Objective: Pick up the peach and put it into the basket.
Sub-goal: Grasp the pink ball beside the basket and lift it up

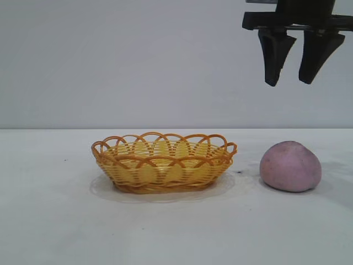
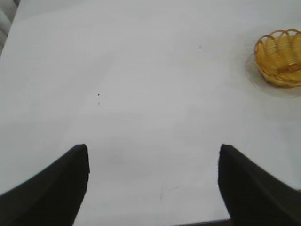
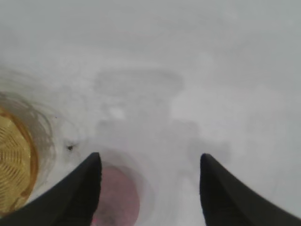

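Surface (image 1: pixel 55 221) is carrying one basket (image 1: pixel 164 163) and one peach (image 1: pixel 290 166), sitting apart, peach to the basket's right. I'm hovering my right pincer (image 1: pixel 295 69) high above the peach, released, lining up for a descent. I'm keeping my left pincer (image 2: pixel 153 181) released too, off over bare surface, out of the way.

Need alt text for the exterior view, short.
The right gripper hangs open in the air above a pinkish-purple peach that sits on a white table. To the peach's left, apart from it, stands a yellow woven basket with an orange looped rim, nothing visible inside. The left gripper is out of this view.
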